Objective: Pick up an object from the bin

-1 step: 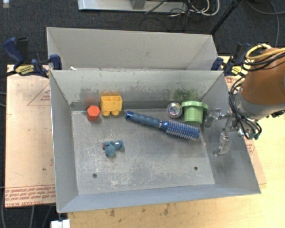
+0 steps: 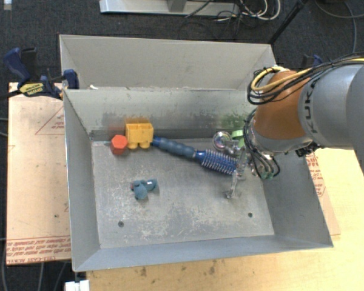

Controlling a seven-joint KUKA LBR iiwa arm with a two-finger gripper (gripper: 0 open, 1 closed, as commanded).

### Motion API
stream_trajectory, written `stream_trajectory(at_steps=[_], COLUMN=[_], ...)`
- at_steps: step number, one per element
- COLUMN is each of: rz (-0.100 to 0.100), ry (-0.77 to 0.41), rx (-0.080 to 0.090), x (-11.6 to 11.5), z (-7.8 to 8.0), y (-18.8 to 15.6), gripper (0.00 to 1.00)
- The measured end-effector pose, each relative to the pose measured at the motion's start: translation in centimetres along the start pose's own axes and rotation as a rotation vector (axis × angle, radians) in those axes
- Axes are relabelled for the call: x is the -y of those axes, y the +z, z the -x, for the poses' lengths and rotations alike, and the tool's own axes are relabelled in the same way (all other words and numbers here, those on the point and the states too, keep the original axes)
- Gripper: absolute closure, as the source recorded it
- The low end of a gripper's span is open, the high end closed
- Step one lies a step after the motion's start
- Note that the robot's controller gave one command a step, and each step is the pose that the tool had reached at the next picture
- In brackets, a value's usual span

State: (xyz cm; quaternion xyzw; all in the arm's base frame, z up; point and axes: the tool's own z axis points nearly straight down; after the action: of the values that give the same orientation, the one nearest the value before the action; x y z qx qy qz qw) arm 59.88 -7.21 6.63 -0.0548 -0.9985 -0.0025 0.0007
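Camera view: gripper (image 2: pixel 233 190) is low in the right part of the bin (image 2: pixel 170 226), tip at or just above the bare floor. Can't tell whether it is spread or pressed together, and nothing is visibly pinched in it.

Closest thing is the blue brush (image 2: pixel 194 153). Its bristle head sits just to the far-left of the gripper, and the handle runs left and far towards the back wall.

Crowding that spot:
- shiny round metal piece (image 2: pixel 221 140), just beyond the bristle head
- green thing (image 2: pixel 233 125) against the back wall, partly hidden by the arm's orange cover (image 2: pixel 279 117)

Well clear on the left:
- yellow block (image 2: pixel 139 134) at the handle end, contact unclear
- orange round piece (image 2: pixel 118 143) just beside the block
- small blue-grey piece (image 2: pixel 144 188) alone on the floor, nearer
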Motion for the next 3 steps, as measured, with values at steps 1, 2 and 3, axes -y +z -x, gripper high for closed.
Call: stream_trajectory(at_steps=[1, 2, 3], rz=[-0.003, -0.004, -0.002], ry=[0.064, 0.378, 0.402], rx=[0.009, 0.006, 0.015], x=[-1.1, -3.4, -4.7], z=[2.1, 2.4, 3.6], y=[-3.5, -3.3, -0.6], gripper=[0.0, 0.0, 0.0])
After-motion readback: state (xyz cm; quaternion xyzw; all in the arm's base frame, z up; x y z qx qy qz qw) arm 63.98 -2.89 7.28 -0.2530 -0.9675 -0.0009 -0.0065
